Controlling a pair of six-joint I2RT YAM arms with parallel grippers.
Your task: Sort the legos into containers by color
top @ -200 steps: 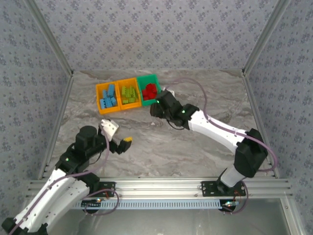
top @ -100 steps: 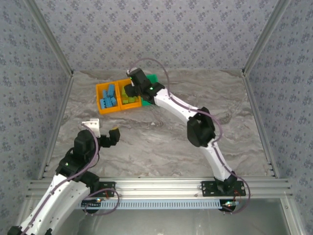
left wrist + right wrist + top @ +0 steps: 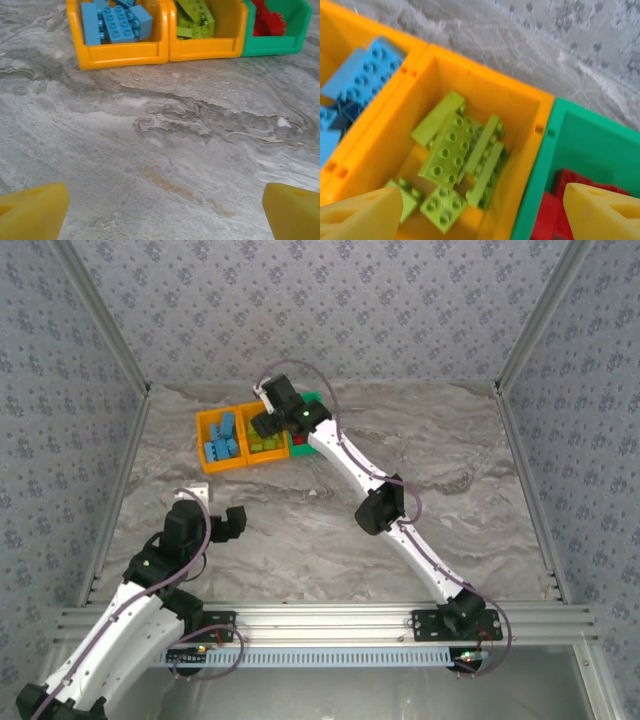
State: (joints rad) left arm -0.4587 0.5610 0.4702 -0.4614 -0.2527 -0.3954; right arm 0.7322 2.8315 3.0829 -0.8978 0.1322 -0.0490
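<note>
Over middle orange bin (image 3: 490, 72), right hand (image 3: 480, 212) now wide, empty; left hand (image 3: 162, 212) wide, empty over bare table

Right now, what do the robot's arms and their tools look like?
The left arm and right arm are white tubes with black joints, small green lights and looping purplish cables. The left tool and right tool have blunt yellow fingertips.
</note>
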